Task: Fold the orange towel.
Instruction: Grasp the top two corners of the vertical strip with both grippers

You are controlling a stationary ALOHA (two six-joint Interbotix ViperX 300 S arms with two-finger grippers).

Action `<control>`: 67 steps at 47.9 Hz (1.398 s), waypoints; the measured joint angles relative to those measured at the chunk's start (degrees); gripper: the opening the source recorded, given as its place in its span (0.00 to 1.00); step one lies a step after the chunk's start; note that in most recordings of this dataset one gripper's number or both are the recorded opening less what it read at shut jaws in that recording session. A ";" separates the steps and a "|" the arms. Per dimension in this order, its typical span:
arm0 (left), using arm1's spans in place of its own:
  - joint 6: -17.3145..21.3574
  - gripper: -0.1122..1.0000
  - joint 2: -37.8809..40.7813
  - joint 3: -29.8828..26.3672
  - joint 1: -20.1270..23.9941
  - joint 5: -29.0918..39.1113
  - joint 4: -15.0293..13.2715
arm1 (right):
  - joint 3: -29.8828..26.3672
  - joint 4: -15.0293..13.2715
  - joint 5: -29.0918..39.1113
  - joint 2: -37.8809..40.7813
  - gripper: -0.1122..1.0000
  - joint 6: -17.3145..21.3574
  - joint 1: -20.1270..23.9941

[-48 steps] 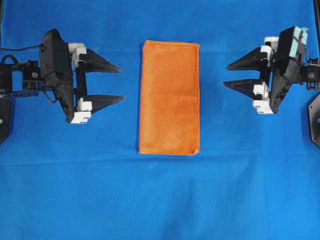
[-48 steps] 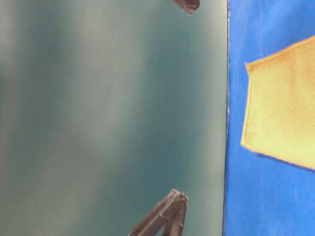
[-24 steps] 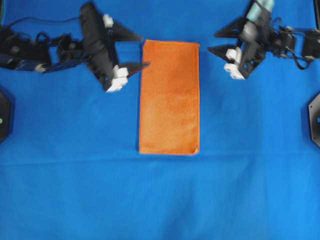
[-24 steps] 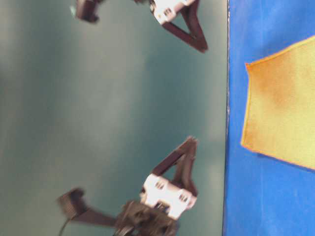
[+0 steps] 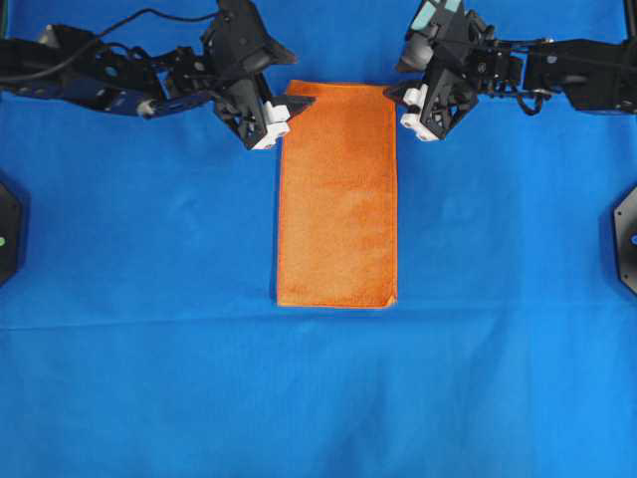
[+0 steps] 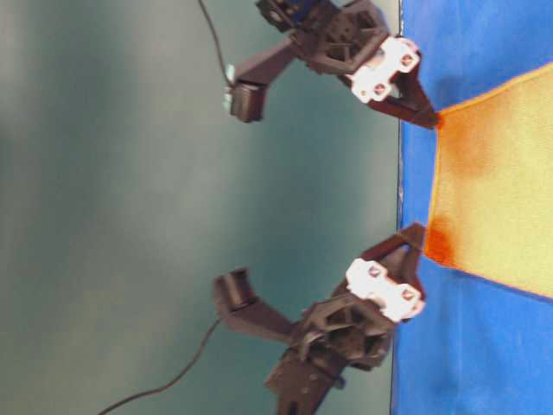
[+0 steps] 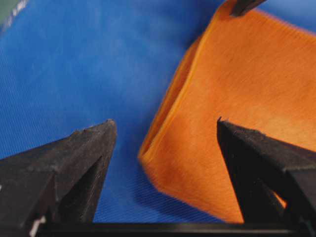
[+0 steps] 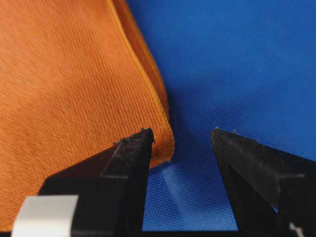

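Note:
The orange towel (image 5: 336,199) lies flat on the blue cloth, folded into a tall narrow rectangle with doubled edges. My left gripper (image 5: 295,84) is open at its far left corner. In the left wrist view one finger is over the blue cloth and the other over the orange towel (image 7: 237,89), with the corner between them (image 7: 163,121). My right gripper (image 5: 394,82) is open at the far right corner. Its left finger (image 8: 123,158) rests over the orange towel (image 8: 59,74), and the right finger is over blue cloth. Neither gripper holds anything.
A blue cloth (image 5: 149,378) covers the whole table. Black mounts sit at the left edge (image 5: 6,234) and the right edge (image 5: 627,239). Both arms stretch along the far side. In the table-level view the towel (image 6: 492,199) shows beside a teal wall (image 6: 130,207).
Both arms have swung from the towel's two sides up to its far corners and lowered there. Both grippers stayed open, and the towel has not moved.

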 measured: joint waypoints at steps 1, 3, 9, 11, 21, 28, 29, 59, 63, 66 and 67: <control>0.00 0.79 0.53 -0.09 0.18 0.00 0.00 | -0.09 0.00 -0.09 0.35 0.61 0.00 0.00; 0.00 0.78 1.32 -0.35 0.44 -0.18 0.09 | -0.26 0.09 -0.09 1.05 0.61 0.00 0.00; 0.00 0.76 3.69 -1.05 1.14 -0.44 0.09 | -0.62 0.09 -0.09 2.37 0.60 0.00 0.00; 0.00 0.75 4.39 -1.23 1.32 -0.44 0.00 | -0.62 0.00 0.00 2.81 0.60 0.09 0.00; -0.09 0.48 5.71 -1.76 1.41 -0.62 0.09 | -0.70 0.09 0.00 2.90 0.47 0.09 0.09; -0.09 0.23 5.71 -1.67 1.32 -0.62 0.18 | -0.70 0.00 -0.09 2.90 0.14 0.00 0.26; 0.00 0.20 5.71 -1.67 1.32 -0.53 0.18 | -0.62 -0.09 0.00 2.90 0.14 0.00 0.35; 2.90 0.13 2.02 -1.41 0.70 0.44 0.09 | -0.35 -0.44 1.93 -0.97 0.14 0.18 0.53; 3.25 0.13 0.44 -1.23 0.70 0.62 0.09 | -0.26 -0.44 3.08 -2.99 0.14 0.18 0.88; 3.25 0.13 -0.62 -0.97 0.62 0.62 0.09 | -0.26 -0.44 3.87 -3.96 0.14 0.18 1.23; 3.25 0.13 -0.70 -0.88 0.70 0.62 0.09 | -0.26 -0.44 4.04 -4.22 0.14 0.18 1.32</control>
